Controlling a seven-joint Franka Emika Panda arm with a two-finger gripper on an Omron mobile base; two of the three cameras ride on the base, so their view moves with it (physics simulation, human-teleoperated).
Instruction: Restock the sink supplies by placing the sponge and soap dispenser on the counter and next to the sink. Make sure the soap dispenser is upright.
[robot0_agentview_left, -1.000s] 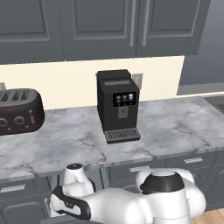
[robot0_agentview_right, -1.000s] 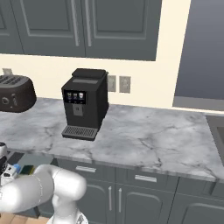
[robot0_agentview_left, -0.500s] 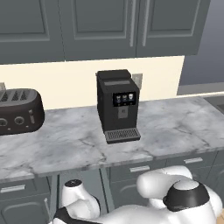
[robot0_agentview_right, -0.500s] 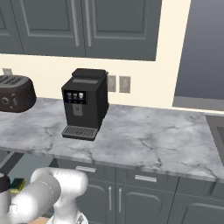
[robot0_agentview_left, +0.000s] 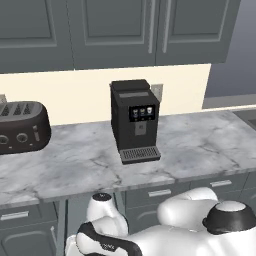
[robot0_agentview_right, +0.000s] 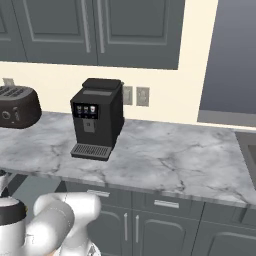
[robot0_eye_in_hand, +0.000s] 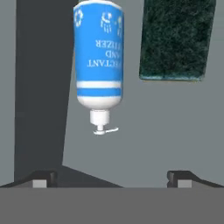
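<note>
1. Two base views show the arm folded about as low as it was a second ago: its white links are still below the counter's (robot0_agentview_left: 200, 145) front edge, down in front of the dark cabinets. I judge this a reach toward the supplies, so neither item has yet been restocked.
2. The hand view shows what the base views do not: the soap dispenser (robot0_eye_in_hand: 99, 57) lying on a flat grey surface (label text reads upside down here, pump pointing toward the fingertips), with the sponge (robot0_eye_in_hand: 177, 39) just beside it, green scrubbing face showing, the two apart.
3. The gripper (robot0_eye_in_hand: 111, 177) hangs over them with its fingertips (robot0_eye_in_hand: 43, 178) spread wide and nothing between them; it is nearer the dispenser's pump end.
4. The base views add the destination side: bare marble around the coffee machine (robot0_agentview_left: 134, 120), a toaster (robot0_agentview_left: 22, 127) at the left, and the sink (robot0_agentview_right: 248, 150) just entering at the right edge.
5. Since the dispenser lies flat, it will need turning upright when set down.
</note>
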